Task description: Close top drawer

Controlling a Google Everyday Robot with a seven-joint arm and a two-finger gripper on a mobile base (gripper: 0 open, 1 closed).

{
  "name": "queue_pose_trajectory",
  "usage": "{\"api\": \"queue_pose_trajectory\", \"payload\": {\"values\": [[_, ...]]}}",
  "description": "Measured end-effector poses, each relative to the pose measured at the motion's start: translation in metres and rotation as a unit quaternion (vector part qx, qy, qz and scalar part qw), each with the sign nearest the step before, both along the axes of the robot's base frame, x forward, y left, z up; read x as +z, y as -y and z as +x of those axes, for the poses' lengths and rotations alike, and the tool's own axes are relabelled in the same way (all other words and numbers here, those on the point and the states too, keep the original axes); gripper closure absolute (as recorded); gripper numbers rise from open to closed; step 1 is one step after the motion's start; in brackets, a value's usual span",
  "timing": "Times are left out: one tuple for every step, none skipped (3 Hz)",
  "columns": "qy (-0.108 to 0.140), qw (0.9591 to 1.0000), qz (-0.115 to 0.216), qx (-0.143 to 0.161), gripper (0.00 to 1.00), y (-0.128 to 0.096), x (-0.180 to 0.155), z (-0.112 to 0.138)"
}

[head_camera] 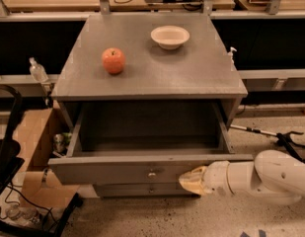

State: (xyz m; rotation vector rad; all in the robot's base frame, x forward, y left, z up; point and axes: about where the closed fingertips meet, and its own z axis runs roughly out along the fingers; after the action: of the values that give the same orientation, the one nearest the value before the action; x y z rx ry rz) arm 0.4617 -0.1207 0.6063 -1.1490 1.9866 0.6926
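Note:
The top drawer (117, 169) of a grey wooden cabinet stands pulled out and looks empty inside. Its flat front panel has a small knob (152, 174) at the centre. My gripper (189, 179) comes in from the lower right on a white arm and rests against the front panel, just right of the knob. The front of a lower drawer (142, 190) shows below it.
On the cabinet top (191, 78) sit a red apple (113, 60) and a white bowl (170, 36). A cardboard box (28, 147) and a black cart frame (9, 132) stand at the left. A long tool (270, 134) lies on the floor at the right.

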Motion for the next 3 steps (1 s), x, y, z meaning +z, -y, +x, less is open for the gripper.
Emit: {"api": "queue_pose_trajectory", "payload": {"values": [[0.001, 1.0000, -0.001, 0.000, 1.00, 0.000, 0.000, 0.007], [0.001, 1.0000, -0.005, 0.002, 1.00, -0.007, -0.004, 0.042], [0.001, 0.9999, -0.011, 0.004, 1.00, -0.013, -0.006, 0.076]]}}
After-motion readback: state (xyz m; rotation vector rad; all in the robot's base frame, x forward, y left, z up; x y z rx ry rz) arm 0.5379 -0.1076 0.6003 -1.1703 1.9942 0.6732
